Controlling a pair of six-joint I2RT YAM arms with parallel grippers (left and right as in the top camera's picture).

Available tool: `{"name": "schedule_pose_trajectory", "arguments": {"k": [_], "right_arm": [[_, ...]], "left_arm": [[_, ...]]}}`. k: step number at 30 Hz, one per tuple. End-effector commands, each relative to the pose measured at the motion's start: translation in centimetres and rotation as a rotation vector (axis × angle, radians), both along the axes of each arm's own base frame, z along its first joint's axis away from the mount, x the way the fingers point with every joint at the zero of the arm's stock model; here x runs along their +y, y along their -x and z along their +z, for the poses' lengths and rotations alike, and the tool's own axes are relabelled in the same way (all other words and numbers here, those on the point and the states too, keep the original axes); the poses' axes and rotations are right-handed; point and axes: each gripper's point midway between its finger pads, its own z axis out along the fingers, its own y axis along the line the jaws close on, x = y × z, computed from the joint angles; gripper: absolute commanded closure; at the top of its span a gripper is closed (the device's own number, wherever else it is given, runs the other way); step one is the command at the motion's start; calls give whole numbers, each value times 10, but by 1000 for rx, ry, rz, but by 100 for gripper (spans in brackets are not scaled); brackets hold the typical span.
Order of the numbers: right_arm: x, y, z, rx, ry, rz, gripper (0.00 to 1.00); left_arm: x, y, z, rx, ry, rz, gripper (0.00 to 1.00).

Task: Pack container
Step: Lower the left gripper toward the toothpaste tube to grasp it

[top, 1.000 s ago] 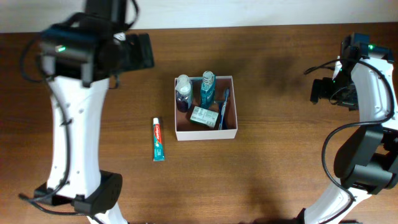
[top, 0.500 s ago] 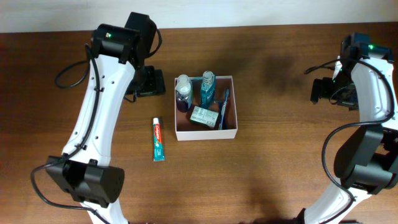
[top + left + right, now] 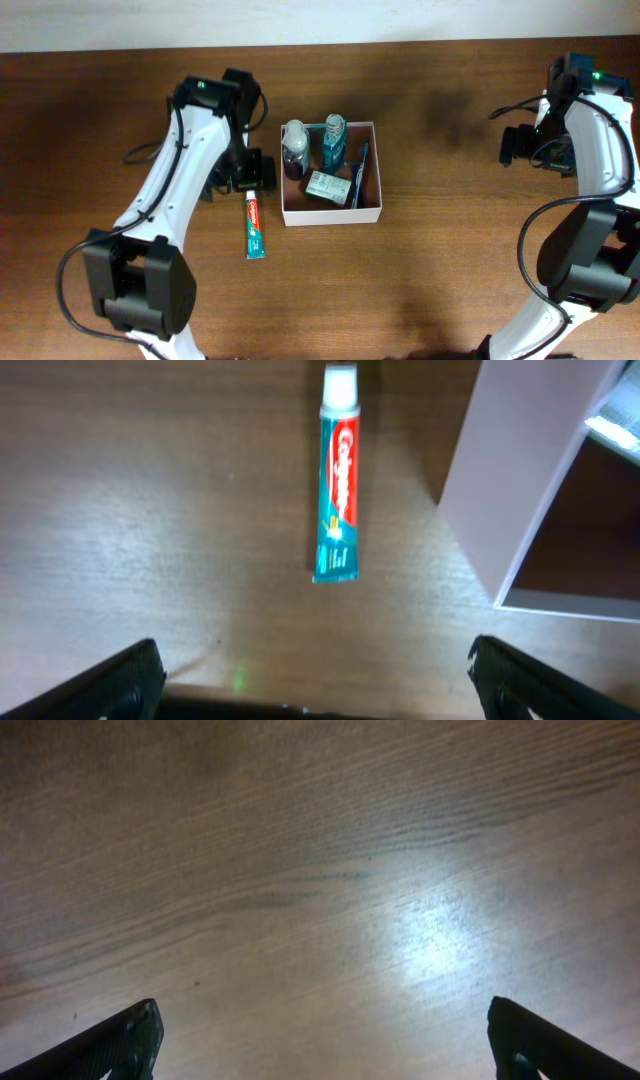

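Container [image 3: 330, 216]: a square, shallow box with thin white walls and a reddish-brown floor. It sits near the middle of the table [image 3: 450, 260], a little toward the far edge. In the left wrist view its wall [image 3: 510, 470] reads as smooth, flat board with a sharp corner.

Contents noted:
- A dark bottle [image 3: 294, 150] with a pale cap stands in the far left corner.
- A teal bottle [image 3: 334, 143] stands just beside the dark one.
- A small green-and-white carton [image 3: 327, 187] lies flat, near the middle. Its print is too small to read.
- A slim blue toothbrush [image 3: 358, 172] lies along the right side.

Outside the box, a toothpaste tube [image 3: 254, 224] lies flat on the wood, just left of the left wall and not touching it. The tube [image 3: 337, 485] is flattened, with a white cap, a red band and a teal crimped end. White lettering on the red band reads "Colgate". The cap points toward the far edge.

The table is dark brown wood with a fine, straight grain and a soft sheen under the light.

Left gripper [image 3: 250, 180] hangs over the table beside the container's left wall, near the tube's cap end. Its black fingers [image 3: 135, 675] are spread wide and nothing is between them.

Right gripper [image 3: 520, 148] is well apart from the box, over bare wood on the right. Its fingers [image 3: 135, 1035] are likewise spread wide and hold nothing.
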Motion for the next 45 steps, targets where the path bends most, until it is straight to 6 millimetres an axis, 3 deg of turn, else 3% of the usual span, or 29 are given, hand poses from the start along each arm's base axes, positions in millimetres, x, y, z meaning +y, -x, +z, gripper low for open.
{"name": "schedule_pose_trajectory", "arguments": {"k": [1,7,15,23,28,38,45], "right_arm": [[-2,-3,2,-10,-3,1,1],[-2,-3,2,-10,-3,1,1],[-2,-3,2,-10,-3,1,1],[-2,-3,2,-10,-3,1,1],[-2,-3,2,-10,-3,1,1],[-2,-3,2,-10,-3,1,1],[-2,-3,2,-10,-3,1,1]], "left_arm": [[1,8,17,-101,43,-6,0],[1,-3,5,-205,53,-13,0],[4,-3,-35,-212,39,-13,0],[13,-12,-38,-239,3,-22,0],[22,-18,-52,-215,4,4,0],[1,-19,-76,-168,50,-74,0],[-1,-20,-84,-152,47,-77,0]]}}
